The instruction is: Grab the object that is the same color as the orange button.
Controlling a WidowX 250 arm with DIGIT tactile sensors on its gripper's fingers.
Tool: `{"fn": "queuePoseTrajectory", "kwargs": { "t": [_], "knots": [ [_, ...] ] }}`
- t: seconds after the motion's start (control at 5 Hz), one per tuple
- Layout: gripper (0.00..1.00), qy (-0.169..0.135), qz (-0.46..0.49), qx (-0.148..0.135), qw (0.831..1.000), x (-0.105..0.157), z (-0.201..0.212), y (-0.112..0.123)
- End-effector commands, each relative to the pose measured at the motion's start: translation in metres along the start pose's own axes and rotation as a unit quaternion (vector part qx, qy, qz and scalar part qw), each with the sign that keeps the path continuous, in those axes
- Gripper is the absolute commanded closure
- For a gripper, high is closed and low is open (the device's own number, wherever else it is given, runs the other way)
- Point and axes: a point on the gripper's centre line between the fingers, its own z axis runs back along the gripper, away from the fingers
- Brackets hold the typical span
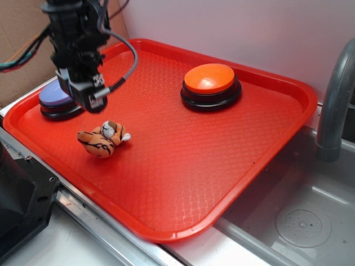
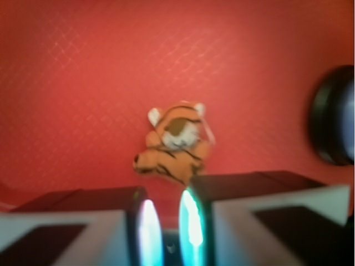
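The object, a small orange plush tiger [image 1: 104, 138] with black stripes, lies curled on the left part of the red tray [image 1: 183, 183]. In the wrist view the tiger [image 2: 175, 144] sits just ahead of the fingertips, apart from them. The orange button [image 1: 209, 78], a glossy dome on a black base, stands at the tray's far right side. My gripper [image 1: 91, 102] hangs above the tray, just behind and left of the tiger. Its fingers [image 2: 166, 194] stand almost together with only a thin gap and nothing between them.
A purple-topped button [image 1: 55, 95] stands on the tray's left corner, partly behind the gripper; its dark edge [image 2: 335, 116] shows at the right of the wrist view. A grey faucet [image 1: 333, 105] and a metal sink [image 1: 302, 221] lie to the right of the tray.
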Motion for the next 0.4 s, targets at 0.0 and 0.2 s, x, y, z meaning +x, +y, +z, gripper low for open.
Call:
{"fn": "queuePoseTrajectory", "kwargs": {
  "t": [0.0, 0.2],
  "knots": [
    [0.00, -0.090, 0.150, -0.035, 0.984, -0.011, -0.003, 0.017],
    [0.00, -0.077, 0.177, -0.048, 0.980, -0.008, -0.050, 0.027]
  ]
}}
